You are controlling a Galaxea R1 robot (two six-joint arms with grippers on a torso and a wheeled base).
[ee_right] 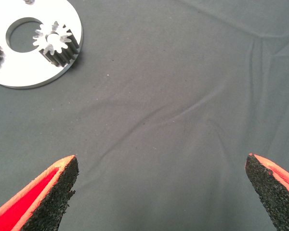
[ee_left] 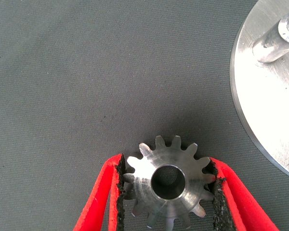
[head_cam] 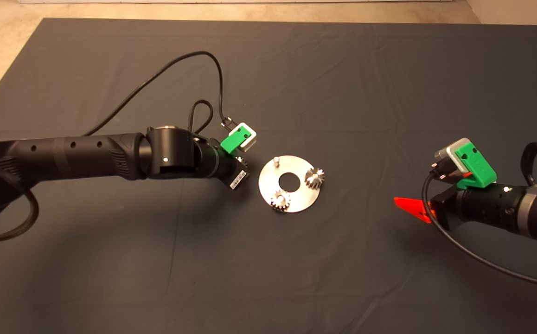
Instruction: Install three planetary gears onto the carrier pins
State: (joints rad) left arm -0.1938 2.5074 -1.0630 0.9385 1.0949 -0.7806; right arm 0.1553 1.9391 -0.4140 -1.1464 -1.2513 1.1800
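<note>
We grip third gear (ee_left: 167, 183) in left tool (ee_left: 167, 192), disc's (head_cam: 296, 197) nine o'clock; bore missing bare pin (head_cam: 276, 161) risks jamming. Right tool (ee_right: 161, 192) wide, idle at three o'clock.

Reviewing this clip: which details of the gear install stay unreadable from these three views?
- Head view: the left pincer and its third gear are hidden under the left wrist.
- Left wrist view: whether that gear rests on the mat or is lifted cannot be told; the disc is cut off by the edge, showing only the bare pin.
- Right wrist view: the open right pincer hangs over the mat; one mounted gear shows, the other is cropped.
</note>
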